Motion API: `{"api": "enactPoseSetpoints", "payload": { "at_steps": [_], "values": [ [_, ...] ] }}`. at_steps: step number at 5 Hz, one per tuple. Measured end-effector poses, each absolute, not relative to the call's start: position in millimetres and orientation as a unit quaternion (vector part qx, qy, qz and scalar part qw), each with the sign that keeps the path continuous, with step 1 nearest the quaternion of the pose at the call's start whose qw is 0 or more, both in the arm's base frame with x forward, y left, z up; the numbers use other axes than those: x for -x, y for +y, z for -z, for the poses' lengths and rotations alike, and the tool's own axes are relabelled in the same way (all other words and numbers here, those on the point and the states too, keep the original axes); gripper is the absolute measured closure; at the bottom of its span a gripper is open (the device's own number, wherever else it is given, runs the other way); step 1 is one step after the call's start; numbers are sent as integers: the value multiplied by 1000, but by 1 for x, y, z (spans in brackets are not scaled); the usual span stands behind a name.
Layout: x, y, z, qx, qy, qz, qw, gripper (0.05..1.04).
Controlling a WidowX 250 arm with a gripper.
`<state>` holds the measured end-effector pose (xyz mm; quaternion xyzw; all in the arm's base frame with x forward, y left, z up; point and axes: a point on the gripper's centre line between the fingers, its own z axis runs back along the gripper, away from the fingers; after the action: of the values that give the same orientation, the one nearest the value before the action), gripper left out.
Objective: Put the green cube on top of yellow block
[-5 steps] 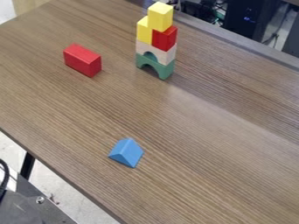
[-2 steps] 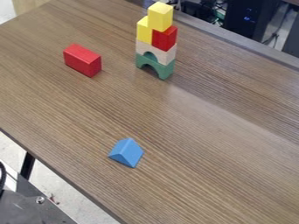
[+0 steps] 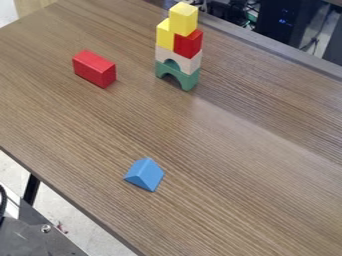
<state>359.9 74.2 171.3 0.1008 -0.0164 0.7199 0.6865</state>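
"What's the gripper doing?"

"It's set half open, but I can't tell whether it's gripping anything."

"And the green cube?"

"The green piece I can place is a green arch (image 3: 189,82), standing on the table (image 3: 234,165) as the tower's foot. Its spread legs probably suit it to bearing the load."

"What does it carry?"

"A white arch (image 3: 190,63), then a small red block (image 3: 188,45) beside the lower yellow block (image 3: 164,36). The upper yellow block (image 3: 183,19) sits above the red; its top is likely the spot for the cube, though a nudge could topple everything."

"The rest?"

"A long red block (image 3: 95,70) and blue wedge (image 3: 145,175) lie well apart, likely spares."
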Motion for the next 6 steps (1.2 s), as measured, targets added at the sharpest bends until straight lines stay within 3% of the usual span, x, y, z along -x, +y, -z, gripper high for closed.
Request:
{"api": "enactPoseSetpoints", "payload": {
  "at_steps": [6],
  "values": [
    [-364,78,-153,-111,3,-721,684,494]
  ]
}}
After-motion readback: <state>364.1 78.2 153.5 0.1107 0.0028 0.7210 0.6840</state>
